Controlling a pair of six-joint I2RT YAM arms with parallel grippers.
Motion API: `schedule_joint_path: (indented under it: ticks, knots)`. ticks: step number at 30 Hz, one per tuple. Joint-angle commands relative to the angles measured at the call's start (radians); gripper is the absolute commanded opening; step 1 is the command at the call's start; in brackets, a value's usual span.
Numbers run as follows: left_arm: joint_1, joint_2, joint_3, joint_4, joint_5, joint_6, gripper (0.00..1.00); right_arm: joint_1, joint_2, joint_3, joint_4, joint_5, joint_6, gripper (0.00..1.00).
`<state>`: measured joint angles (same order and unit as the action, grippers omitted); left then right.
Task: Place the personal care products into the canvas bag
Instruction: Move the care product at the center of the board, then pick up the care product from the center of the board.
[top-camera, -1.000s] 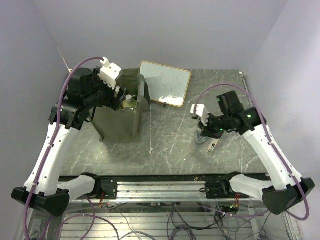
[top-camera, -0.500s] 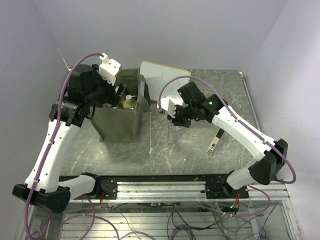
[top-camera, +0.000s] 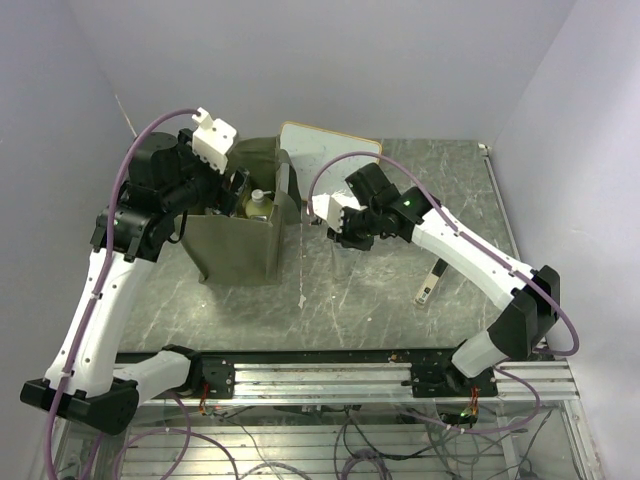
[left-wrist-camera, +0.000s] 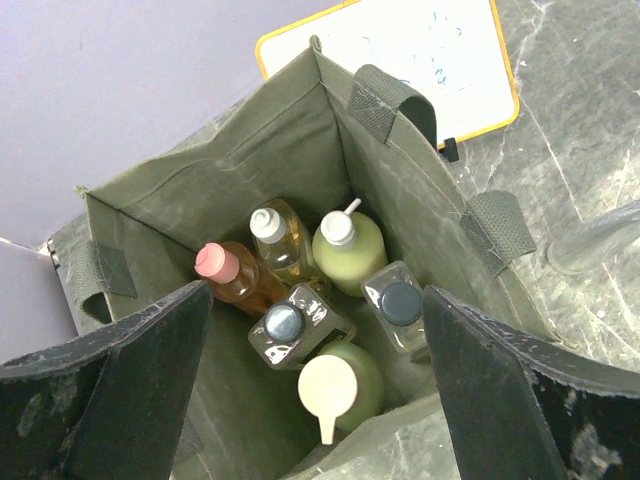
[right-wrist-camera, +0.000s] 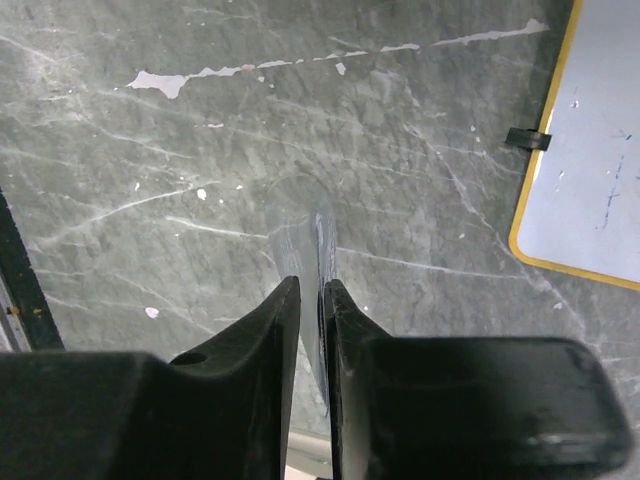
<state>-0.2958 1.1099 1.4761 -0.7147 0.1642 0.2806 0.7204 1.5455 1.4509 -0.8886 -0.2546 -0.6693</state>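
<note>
The right gripper (right-wrist-camera: 312, 290) is clamped on a clear plastic container (right-wrist-camera: 300, 215), which hangs along the fingers, long axis pointing down toward the grey marble table (right-wrist-camera: 150, 120). The boxy olive-green canvas bag (top-camera: 235, 250) stands near, at 9 o'clock from it in the top view, mouth upward. The left gripper (left-wrist-camera: 315, 293) hovers over that mouth, jaws wide apart, holding nothing.

Olive-green canvas bag (left-wrist-camera: 250, 150), orange bottle (left-wrist-camera: 245, 285) capped pink, yellow-green bottle (left-wrist-camera: 355, 255) pumped white, clear bottles (left-wrist-camera: 400, 310) capped dark grey, whiteboard (left-wrist-camera: 420, 45) framed yellow, bench (right-wrist-camera: 150, 230) grey marble veined white.
</note>
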Motion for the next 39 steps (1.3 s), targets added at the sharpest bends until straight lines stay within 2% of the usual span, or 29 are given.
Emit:
schedule_joint_path:
  ticks: [1, 8, 9, 10, 12, 14, 18, 21, 27, 32, 35, 39]
  knots:
    - [0.007, -0.019, -0.002, 0.011, 0.055, 0.004, 0.96, 0.004, -0.008, -0.019, 0.063, -0.008, -0.001, 0.21]
    - [0.007, -0.016, -0.01, 0.011, 0.129, -0.001, 0.96, 0.003, -0.002, -0.026, 0.08, -0.005, 0.014, 0.4]
    - [0.007, -0.016, -0.01, 0.011, 0.14, 0.0, 0.96, 0.003, -0.008, -0.026, 0.083, -0.006, 0.019, 0.56]
    - [0.007, -0.015, -0.01, 0.014, 0.156, 0.0, 0.96, 0.002, -0.015, -0.026, 0.09, -0.005, 0.025, 0.66]
    - [0.006, -0.016, -0.015, 0.023, 0.187, -0.001, 0.96, 0.002, -0.038, -0.031, 0.106, -0.006, 0.034, 0.76]
    - [0.006, -0.009, -0.016, 0.031, 0.229, -0.003, 0.96, -0.001, -0.065, -0.037, 0.126, -0.005, 0.043, 0.82]
    - [0.001, 0.028, 0.004, 0.037, 0.282, -0.01, 0.96, -0.031, -0.129, -0.056, 0.156, -0.032, 0.079, 0.84]
    - [-0.017, 0.069, 0.035, 0.028, 0.308, -0.002, 0.97, -0.097, -0.194, -0.073, 0.185, -0.083, 0.123, 0.84]
    - [-0.163, 0.138, 0.073, 0.008, 0.287, 0.087, 0.96, -0.415, -0.344, -0.14, 0.327, -0.265, 0.283, 0.84]
    - [-0.278, 0.273, 0.195, -0.098, 0.279, 0.185, 0.96, -0.674, -0.407, -0.241, 0.469, -0.4, 0.437, 0.84]
    - [-0.347, 0.35, 0.235, -0.126, 0.262, 0.229, 0.95, -0.76, -0.409, -0.275, 0.488, -0.46, 0.463, 0.84]
    - [-0.426, 0.449, 0.267, -0.151, 0.239, 0.281, 0.94, -0.8, -0.422, -0.307, 0.497, -0.496, 0.455, 0.84]
